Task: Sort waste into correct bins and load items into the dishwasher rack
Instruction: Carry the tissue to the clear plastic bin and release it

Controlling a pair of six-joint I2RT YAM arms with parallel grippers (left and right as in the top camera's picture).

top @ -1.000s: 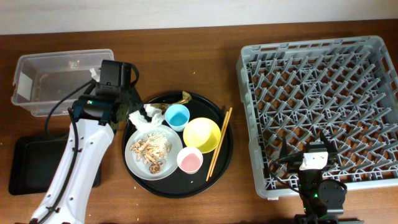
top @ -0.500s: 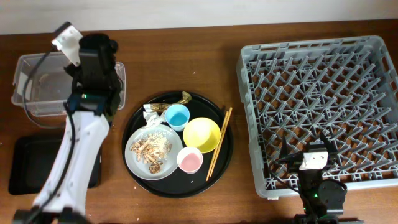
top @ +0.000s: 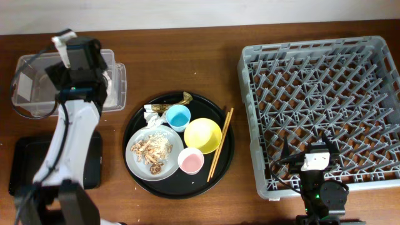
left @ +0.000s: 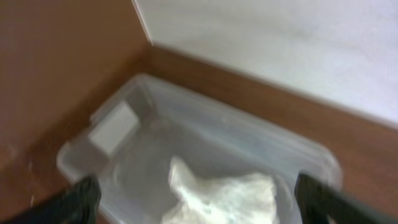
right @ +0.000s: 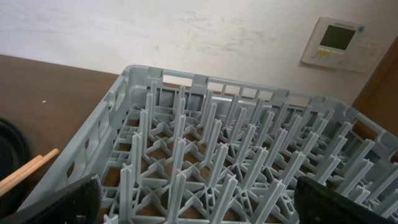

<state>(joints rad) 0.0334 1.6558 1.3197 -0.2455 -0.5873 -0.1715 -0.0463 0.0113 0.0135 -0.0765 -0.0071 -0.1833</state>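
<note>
Well left of the dishwasher rack (top: 312, 45), the left arm (top: 69, 134) is seen as a smooth white shell between black joints, with a black cable run along it and a small green light set near its black wrist housing. At the rack's near edge, the right arm (top: 322, 192) is made up of black housings topped by a pale block, with a green light.

A tub (top: 31, 94) sits far left on the table (top: 187, 56) with a napkin (left: 224, 196) in it. A flat tray (top: 25, 162) lies in front of it. The round tray (top: 187, 187) in the middle carries a plate (top: 132, 164), a bowl (top: 202, 135), two cups (top: 178, 116) and chopsticks (top: 220, 144). The rack (top: 319, 94) stands to the right.
</note>
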